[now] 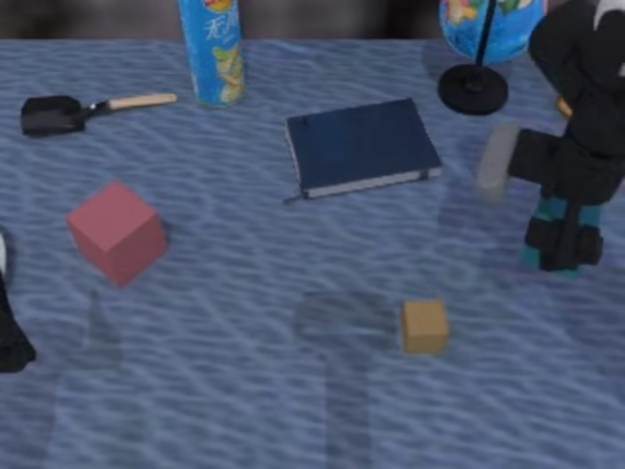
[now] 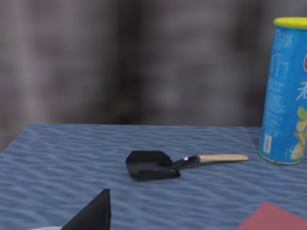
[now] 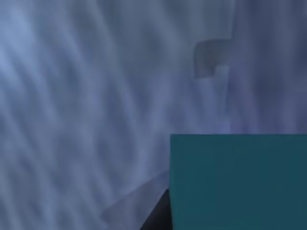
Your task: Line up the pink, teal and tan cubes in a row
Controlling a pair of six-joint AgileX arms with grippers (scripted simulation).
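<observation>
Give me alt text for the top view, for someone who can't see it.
The right claw is clamped on the teal cube at the blue table's right edge. The pink cube sits at left and the tan cube near the middle front. Behind lie a navy notebook, a black shovel, a blue can and a globe.

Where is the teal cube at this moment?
The teal cube is at the right side of the top view, held in the right gripper, right of the book and up-right of the tan cube.
</observation>
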